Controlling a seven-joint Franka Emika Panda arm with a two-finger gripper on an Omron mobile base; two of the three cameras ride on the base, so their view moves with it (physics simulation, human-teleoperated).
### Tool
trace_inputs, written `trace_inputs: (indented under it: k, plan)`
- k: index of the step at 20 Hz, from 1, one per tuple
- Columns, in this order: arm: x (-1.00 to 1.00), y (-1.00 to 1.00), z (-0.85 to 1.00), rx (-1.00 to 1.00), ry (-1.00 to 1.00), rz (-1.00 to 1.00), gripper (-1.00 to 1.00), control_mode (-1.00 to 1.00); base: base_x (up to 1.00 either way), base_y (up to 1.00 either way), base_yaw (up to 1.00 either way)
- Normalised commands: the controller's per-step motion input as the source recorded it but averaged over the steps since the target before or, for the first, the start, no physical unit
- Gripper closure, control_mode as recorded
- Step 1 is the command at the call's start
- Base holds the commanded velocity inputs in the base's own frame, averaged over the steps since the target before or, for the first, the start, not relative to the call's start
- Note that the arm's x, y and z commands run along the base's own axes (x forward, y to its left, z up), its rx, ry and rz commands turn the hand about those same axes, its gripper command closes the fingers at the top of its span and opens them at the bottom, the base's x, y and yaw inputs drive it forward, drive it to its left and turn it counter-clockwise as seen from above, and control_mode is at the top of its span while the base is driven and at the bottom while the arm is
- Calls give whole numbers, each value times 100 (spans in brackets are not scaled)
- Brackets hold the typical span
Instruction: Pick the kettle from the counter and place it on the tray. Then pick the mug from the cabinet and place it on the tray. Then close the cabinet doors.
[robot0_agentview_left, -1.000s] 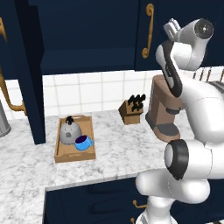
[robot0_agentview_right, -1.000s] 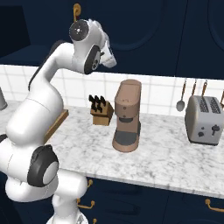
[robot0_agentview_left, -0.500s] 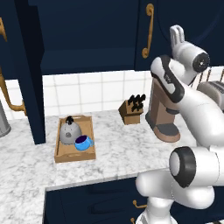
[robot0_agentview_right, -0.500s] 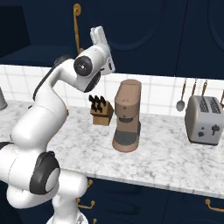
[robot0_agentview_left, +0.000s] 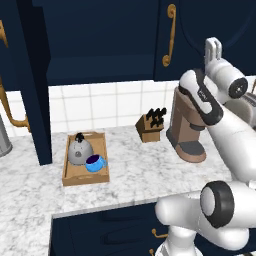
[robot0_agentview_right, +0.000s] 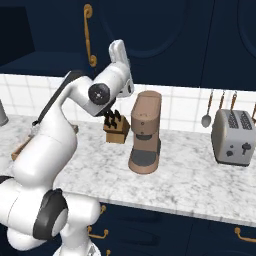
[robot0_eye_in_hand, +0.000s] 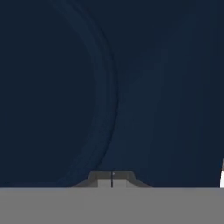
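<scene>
The grey kettle (robot0_agentview_left: 78, 151) and the blue mug (robot0_agentview_left: 95, 163) sit side by side in the wooden tray (robot0_agentview_left: 84, 178) on the marbled counter (robot0_agentview_left: 135, 170). The cabinet (robot0_agentview_left: 100, 40) above it stands open on the left. Its left door (robot0_agentview_left: 31, 85) is swung out toward me, and the right door (robot0_agentview_left: 200, 25) with its brass handle (robot0_agentview_left: 170, 35) lies flat. My gripper (robot0_agentview_left: 213, 46) (robot0_agentview_right: 119, 49) points upward in front of the right door, shut and empty. In the hand view the shut fingertips (robot0_eye_in_hand: 105, 178) face a navy door panel (robot0_eye_in_hand: 61, 87) close up.
A brown coffee machine (robot0_agentview_left: 186, 130) (robot0_agentview_right: 146, 132) stands right under my arm, with a knife block (robot0_agentview_left: 151, 125) (robot0_agentview_right: 116, 127) beside it. A toaster (robot0_agentview_right: 231, 137) and hanging utensils (robot0_agentview_right: 207, 112) are at the right. A tall metal cylinder (robot0_agentview_left: 3, 137) stands at the far left.
The arm has swung to the right and the hand has turned to point up at the right door. Kettle, mug and tray have not moved.
</scene>
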Motion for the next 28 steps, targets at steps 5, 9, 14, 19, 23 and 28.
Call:
trace_inputs:
  k: [5,9,14,19,23,28]
  plan:
    - [-100,-9,3,-1,11,0,100,-100,0,0,0]
    - [-72,45,0,-14,39,10,100,-100,0,0,0]
    - [-5,82,-20,-23,50,18,100,-100,0,0,0]
    - [-4,57,-52,-23,30,18,100,-100,0,0,0]
    - [-9,75,-99,-31,17,18,100,-100,0,0,0]
    - [-20,64,-77,-36,25,25,100,-100,0,0,0]
